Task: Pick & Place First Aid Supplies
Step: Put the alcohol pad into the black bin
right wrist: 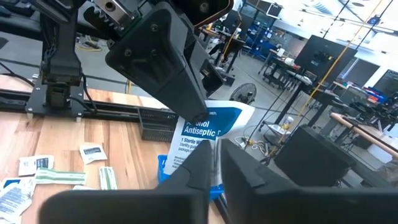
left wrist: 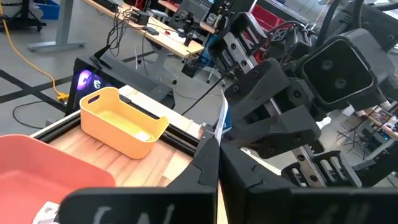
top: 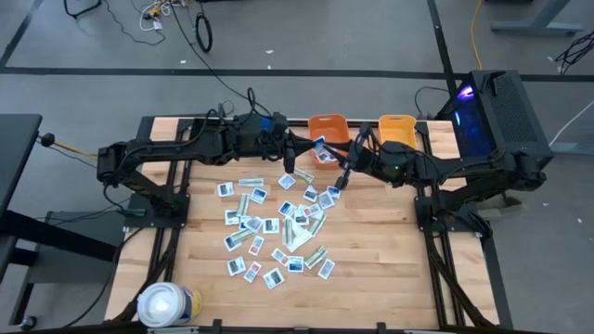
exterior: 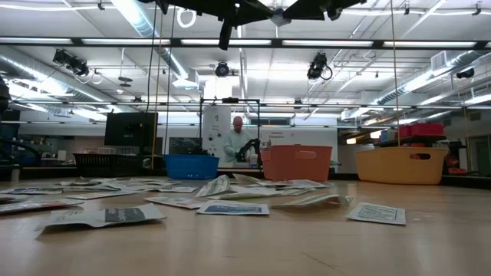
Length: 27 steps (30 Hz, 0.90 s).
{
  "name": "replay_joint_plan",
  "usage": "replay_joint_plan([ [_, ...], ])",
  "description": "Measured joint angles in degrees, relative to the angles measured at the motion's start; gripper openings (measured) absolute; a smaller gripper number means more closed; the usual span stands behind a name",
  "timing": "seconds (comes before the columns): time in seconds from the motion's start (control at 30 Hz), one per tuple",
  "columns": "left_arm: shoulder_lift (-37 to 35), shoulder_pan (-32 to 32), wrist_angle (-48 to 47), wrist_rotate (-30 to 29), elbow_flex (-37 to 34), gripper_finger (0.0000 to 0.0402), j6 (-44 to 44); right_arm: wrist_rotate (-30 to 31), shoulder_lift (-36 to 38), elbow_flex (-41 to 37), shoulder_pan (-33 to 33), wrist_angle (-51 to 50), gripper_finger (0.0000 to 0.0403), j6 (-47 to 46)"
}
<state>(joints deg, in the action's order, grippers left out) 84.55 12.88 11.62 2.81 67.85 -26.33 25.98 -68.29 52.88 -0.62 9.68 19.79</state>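
Table [top: 390,250] of pale wood, with both arms reaching in to meet above its far middle.

Bins along the far edge:
- We note a blue bin [exterior: 191,165], an orange bin [exterior: 296,162] and a yellow bin [exterior: 400,164], standing side by side and apart.
- In the left wrist view, a white packet corner [left wrist: 46,211] shows inside the orange bin.
- We cannot see into the blue bin.

White-lidded tub [top: 167,303] stands at the near left corner, well apart from everything else.

First aid supplies [top: 278,227]:
- We count dozens of small flat packets loose across the table's middle.
- They are white with blue or red print, with some longer pale green strips among them. A few overlap.

Held packet [right wrist: 208,134] is white with a blue panel, printed "Antiseptic". It hangs upright in the air between the two grippers.

Left gripper [right wrist: 198,118] is clenched on the packet's upper edge. Right gripper [right wrist: 219,155] sits at its lower edge, and we cannot tell whether it grips.
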Motion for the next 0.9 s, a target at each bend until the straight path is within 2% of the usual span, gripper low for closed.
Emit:
replay_joint_plan([
  [0.17, -0.02, 0.00, 0.00, 0.00, 0.00, 0.0003, 0.06, 0.05, 0.00, 0.00, -0.02, 0.64, 0.0120, -0.81],
  [0.33, -0.02, 0.00, 0.04, 0.00, 0.00, 0.0002, 1.73, 1.99, 0.00, 0.00, -0.07, 0.29, 0.0204, -10.04],
  [0.47, -0.02, 0.00, 0.04, 0.08, 0.00, 0.0002, 1.77, 1.35, 0.00, -0.02, -0.33, -0.40, 0.0247, -17.35],
  [0.67, -0.13, 0.77, 0.25, 5.58, 0.00, 0.0001, 1.98, -1.42, 0.00, -0.02, -0.33, -0.71, 0.0258, -19.82],
  [0.9, -0.13, 2.31, 0.73, 14.84, 0.00, 0.0001, 2.10, -10.07, 0.00, -0.02, -0.46, -0.69, 0.0238, -23.61],
])
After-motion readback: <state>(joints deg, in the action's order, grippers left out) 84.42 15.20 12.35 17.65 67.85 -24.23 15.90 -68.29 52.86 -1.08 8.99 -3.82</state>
